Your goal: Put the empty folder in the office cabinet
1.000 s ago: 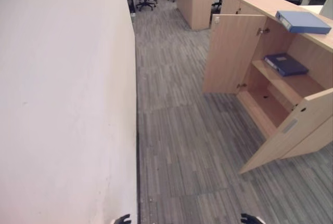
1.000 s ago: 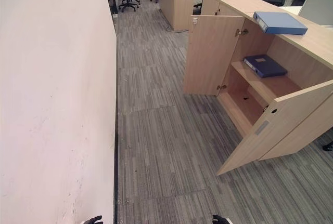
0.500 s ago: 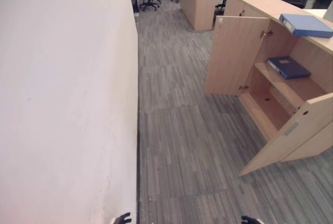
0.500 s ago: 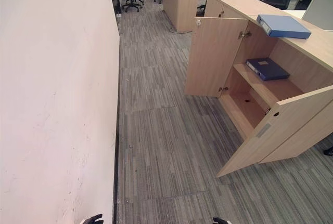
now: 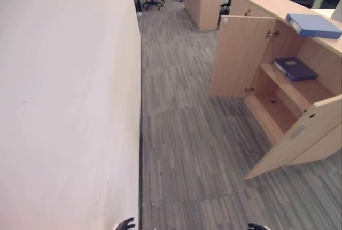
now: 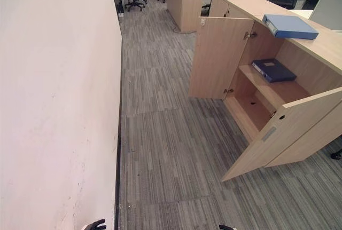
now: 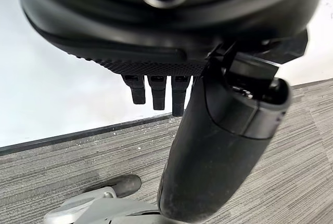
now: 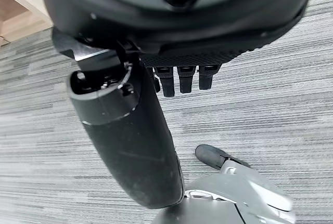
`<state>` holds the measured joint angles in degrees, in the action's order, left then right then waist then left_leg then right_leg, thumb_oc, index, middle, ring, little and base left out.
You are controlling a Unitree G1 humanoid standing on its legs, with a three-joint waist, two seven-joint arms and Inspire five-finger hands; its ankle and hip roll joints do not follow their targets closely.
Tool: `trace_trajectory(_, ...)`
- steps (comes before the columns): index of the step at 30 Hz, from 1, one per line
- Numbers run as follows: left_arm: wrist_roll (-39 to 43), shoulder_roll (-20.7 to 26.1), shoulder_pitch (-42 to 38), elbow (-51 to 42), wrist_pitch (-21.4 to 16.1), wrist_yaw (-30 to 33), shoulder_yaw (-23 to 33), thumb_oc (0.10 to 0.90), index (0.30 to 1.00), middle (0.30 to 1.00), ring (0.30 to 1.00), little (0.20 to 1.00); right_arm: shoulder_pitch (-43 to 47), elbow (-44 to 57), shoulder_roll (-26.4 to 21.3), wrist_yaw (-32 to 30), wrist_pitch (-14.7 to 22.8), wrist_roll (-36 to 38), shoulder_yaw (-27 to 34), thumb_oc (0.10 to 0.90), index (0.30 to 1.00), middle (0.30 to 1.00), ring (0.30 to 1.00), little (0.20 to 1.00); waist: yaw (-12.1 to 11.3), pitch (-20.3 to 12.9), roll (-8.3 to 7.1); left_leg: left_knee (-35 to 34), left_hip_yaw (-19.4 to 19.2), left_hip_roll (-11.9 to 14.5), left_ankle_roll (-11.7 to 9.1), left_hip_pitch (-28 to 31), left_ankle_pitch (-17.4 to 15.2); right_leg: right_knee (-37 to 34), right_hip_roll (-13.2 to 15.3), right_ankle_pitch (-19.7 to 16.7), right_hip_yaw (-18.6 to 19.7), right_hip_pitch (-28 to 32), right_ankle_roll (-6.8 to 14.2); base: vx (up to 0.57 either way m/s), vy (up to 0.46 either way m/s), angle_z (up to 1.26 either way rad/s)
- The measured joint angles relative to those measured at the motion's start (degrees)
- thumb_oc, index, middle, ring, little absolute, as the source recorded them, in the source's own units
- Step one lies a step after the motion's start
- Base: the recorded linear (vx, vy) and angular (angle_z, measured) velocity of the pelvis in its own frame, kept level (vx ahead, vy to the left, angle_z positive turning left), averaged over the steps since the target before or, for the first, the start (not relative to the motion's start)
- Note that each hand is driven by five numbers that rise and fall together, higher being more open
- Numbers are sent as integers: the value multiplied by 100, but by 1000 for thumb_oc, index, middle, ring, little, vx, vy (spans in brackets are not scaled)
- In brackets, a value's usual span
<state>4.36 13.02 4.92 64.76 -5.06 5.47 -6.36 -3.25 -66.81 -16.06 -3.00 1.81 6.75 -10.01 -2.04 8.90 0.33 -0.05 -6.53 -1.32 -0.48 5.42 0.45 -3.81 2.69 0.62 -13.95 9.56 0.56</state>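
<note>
A pale wall [image 5: 64,91] takes the whole left of the frame, and grey carpet floor [image 5: 187,134] runs up the middle. At the right stands the office cabinet [image 5: 278,80], both doors swung open toward the aisle. On its top, at the upper right, lies a light blue folder [image 5: 312,24], flat, its long axis running toward the upper left and its spine facing the aisle. A darker blue folder [image 5: 295,68] lies flat on the upper shelf inside.

At the bottom edge, the left robot hand [image 5: 126,224] shows lower left of centre and the right robot hand [image 5: 256,227] lower right. In the wrist views each hangs empty above the carpet, fingers relaxed and straight. The light blue folder lies well apart, up and to the right of both; the right robot hand is nearer.
</note>
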Motion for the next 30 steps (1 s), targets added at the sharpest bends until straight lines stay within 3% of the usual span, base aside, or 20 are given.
trace_trajectory(2, 6, -13, -8, 13, -7, -7, 20, 800, 900, 900, 900, 900, 56, -117, -15, 1, -9, 3, -3, 800, 900, 900, 900, 900, -90, 11, -37, 329, -26, 32, -95, -181, 31, -23, -75, -72, -48, -11, -75, 3, -174, 10)
trace_trajectory(4, 222, 100, -410, -18, -46, 40, 198, 800, 900, 900, 900, 900, 195, -313, 10, 8, 14, 9, 16, 800, 900, 900, 900, 900, -151, 303, -231, 2146, -57, 65, -313, -1176, 74, 181, 108, 128, -68, -115, -240, 73, -144, 40)
trace_trajectory(5, 222, 218, -479, -18, -34, 15, 235, 800, 900, 900, 900, 900, 179, -335, -26, -10, -27, 13, 23, 800, 900, 900, 900, 900, -291, 368, -324, 2763, -228, 284, -553, -1482, 268, 237, 114, 123, -81, -58, -415, 167, -154, 18)
trace_trajectory(7, 222, 233, -397, 55, 16, 7, 216, 800, 900, 900, 900, 900, 247, -324, -57, -65, -8, 20, 24, 800, 900, 900, 900, 900, -254, 405, -239, 3152, -278, 623, -617, -1655, 255, 140, -9, 170, -114, 79, -446, 273, -19, 4)
trace_trajectory(10, 222, 58, -378, 123, 3, -8, 152, 800, 900, 900, 900, 900, 274, -346, -60, -55, -30, 19, 3, 800, 900, 900, 900, 900, -469, 407, -203, 1658, 81, 502, -653, -1597, 241, 207, 34, 181, 56, -90, -451, 231, 44, -14)
trace_trajectory(12, 222, 11, -395, 269, 4, -7, 137, 800, 900, 900, 900, 900, 326, -388, -26, -63, -46, 18, 4, 800, 900, 900, 900, 900, -568, 449, -105, 563, 258, 526, -799, -1504, 448, 100, -44, 179, 109, -43, -451, 360, 120, -9)
trace_trajectory(14, 222, -8, -361, 302, 25, 2, 23, 800, 900, 900, 900, 900, 341, -382, -32, -69, -40, 21, 33, 800, 900, 900, 900, 900, -612, 533, 89, -306, 282, 818, -1037, -1548, 810, -108, -222, 191, 204, 191, -440, 429, 155, 3)
trace_trajectory(15, 222, -53, -377, 388, 13, 1, 106, 800, 900, 900, 900, 900, 374, -392, -45, -69, -42, 22, 73, 800, 900, 900, 900, 900, -668, 571, 188, -537, 266, 1039, -1092, -1626, 792, -88, -276, 209, 256, 206, -410, 491, 221, -40)
trace_trajectory(16, 227, -78, -361, 525, 46, -21, 151, 800, 900, 900, 900, 900, 419, -391, -35, -78, -30, 24, 149, 800, 900, 900, 900, 900, -823, 608, 245, -529, 239, 1357, -1112, -1757, 814, 42, -267, 267, 519, 211, -330, 372, 177, -76)
trace_trajectory(17, 233, -122, -295, 553, 95, -119, 145, 800, 900, 900, 900, 900, 430, -388, -22, -78, -20, 25, 147, 800, 900, 900, 900, 900, -920, 609, 228, -508, 239, 1461, -1113, -1763, 806, 129, -184, 325, 687, 199, -267, 361, 203, -89)
trace_trajectory(20, 355, -414, -72, 750, 251, -355, 285, 800, 900, 900, 900, 900, 344, -359, -34, -105, 35, 26, 67, 800, 900, 900, 900, 900, -933, 588, 111, 70, 192, 1512, -1032, -1714, 493, -89, 225, 518, 1095, 548, -16, 342, 247, -64)
trace_trajectory(21, 737, -616, 328, 543, 181, -291, 577, 800, 900, 900, 900, 900, 177, -363, 100, -156, 29, 26, 17, 800, 900, 900, 900, 900, -952, 428, 317, 186, 241, 1810, -1024, -1628, 107, -154, 44, 783, 1185, 693, -67, 251, 197, -27)
trace_trajectory(22, 637, -673, 514, 497, 98, -276, 500, 800, 900, 900, 900, 900, 96, -373, 162, -105, -13, 35, 12, 800, 900, 900, 900, 900, -1037, 403, 393, 138, 237, 1792, -1078, -1476, 115, -161, 124, 756, 1227, 815, 202, 391, 335, -11)
trace_trajectory(23, 577, -668, 559, 552, 144, -264, 483, 800, 900, 900, 900, 900, 90, -424, 236, -68, -33, 63, -22, 800, 900, 900, 900, 900, -1099, 455, 283, 105, 190, 1647, -1045, -1331, 256, -146, 290, 764, 1239, 940, 384, 429, 387, -1)
trace_trajectory(24, 549, -633, 626, 557, 224, -229, 496, 800, 900, 900, 900, 900, 98, -433, 316, -54, -19, 62, -6, 800, 900, 900, 900, 900, -1093, 463, -15, 183, 108, 1411, -966, -1329, 313, -72, 547, 833, 1188, 994, 603, 309, 283, 8)
trace_trajectory(25, 549, -633, 626, 557, 224, -229, 496, 800, 900, 900, 900, 900, 98, -433, 316, -54, -19, 62, -6, 800, 900, 900, 900, 900, -1093, 463, -15, 183, 108, 1411, -966, -1329, 313, -72, 547, 833, 1188, 994, 603, 277, 270, 9)
trace_trajectory(26, 536, -607, 630, 550, 276, -194, 544, 800, 900, 900, 900, 900, 206, -499, 339, -59, 10, 62, -24, 800, 900, 900, 900, 900, -1085, 424, -78, 502, 40, 1341, -537, -1371, 943, 105, 657, 926, 1191, 1051, 753, 208, 233, 2)
trace_trajectory(27, 424, -407, 542, 533, 266, -199, 542, 800, 900, 900, 900, 900, 354, -541, 502, -79, 43, 62, -3, 800, 900, 900, 900, 900, -1100, 396, -340, 1005, -40, 1319, -627, -1542, 761, 176, 763, 853, 1174, 1080, 773, 294, 325, -1)
trace_trajectory(29, 410, -222, 492, 529, 267, -203, 554, 800, 900, 900, 900, 900, 492, -548, 631, -78, 61, 59, 6, 800, 900, 900, 900, 900, -1129, 369, -540, 1700, -73, 1353, -582, -1876, 591, 187, 720, 634, 1171, 1101, 725, 249, 305, 11)
trace_trajectory(30, 405, -117, 361, 560, 262, -208, 564, 800, 900, 900, 900, 900, 576, -563, 643, -79, 84, 43, -2, 800, 900, 900, 900, 900, -1185, 274, -649, 1879, -297, 1269, -618, -2118, 194, 444, 714, 553, 1134, 1016, 766, 199, 314, 26)
